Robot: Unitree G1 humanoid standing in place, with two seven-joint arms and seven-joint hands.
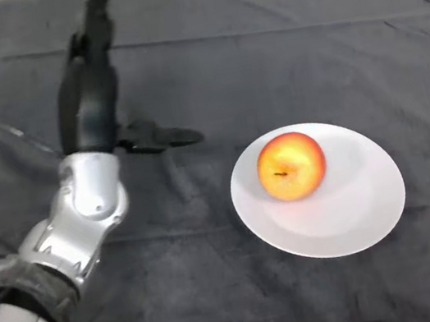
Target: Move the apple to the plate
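The arm (82, 209) is rising from the lower left corner of the dark cloth (222, 293), its silver forearm angling up and away from the robot. To its right the apple (291, 166) is sitting on the plate (359, 219), toward the plate's left side, stem end facing up, so the task is looking complete. Farther off, the hand (95, 73) is hanging empty, well apart from the plate, thumb splaying right and fingers reaching straight toward the table's back edge.
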